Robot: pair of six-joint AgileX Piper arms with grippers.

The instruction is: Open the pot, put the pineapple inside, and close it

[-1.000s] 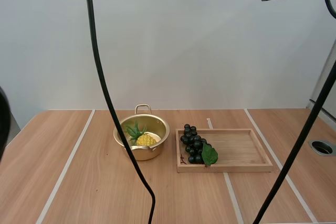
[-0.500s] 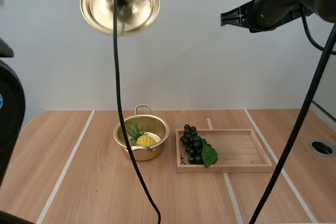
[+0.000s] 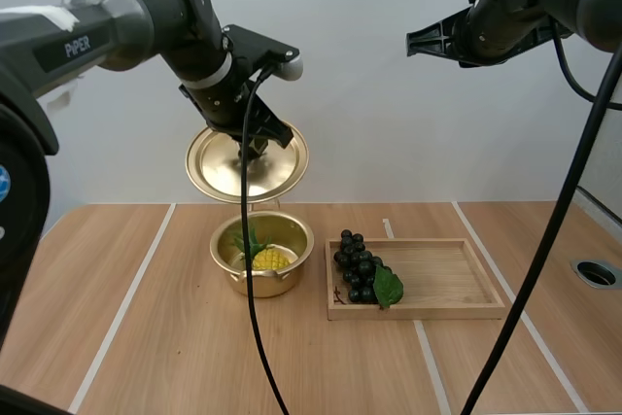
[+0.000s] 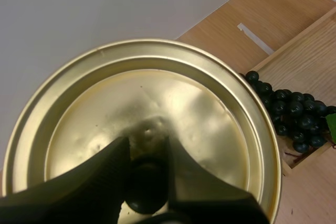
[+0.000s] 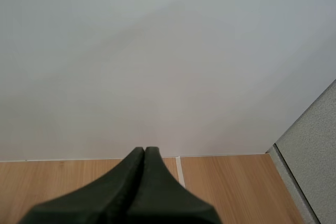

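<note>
The left gripper (image 4: 147, 149) has its jaws clamped on the small black knob (image 4: 145, 184) of the round, shiny gold metal lid (image 4: 173, 98), held tilted just above the matching gold metal pot (image 3: 294, 230); the yellow toy pineapple (image 3: 269, 259) lies inside the pot; the right gripper (image 5: 144, 156) hangs high, jaws pressed together. I'd judge the lid light, stiff and slick; the knob is the only sure hold.

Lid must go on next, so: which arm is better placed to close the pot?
Left: the left gripper holds the lid by its knob above the pot; the right gripper is shut on nothing.
</note>
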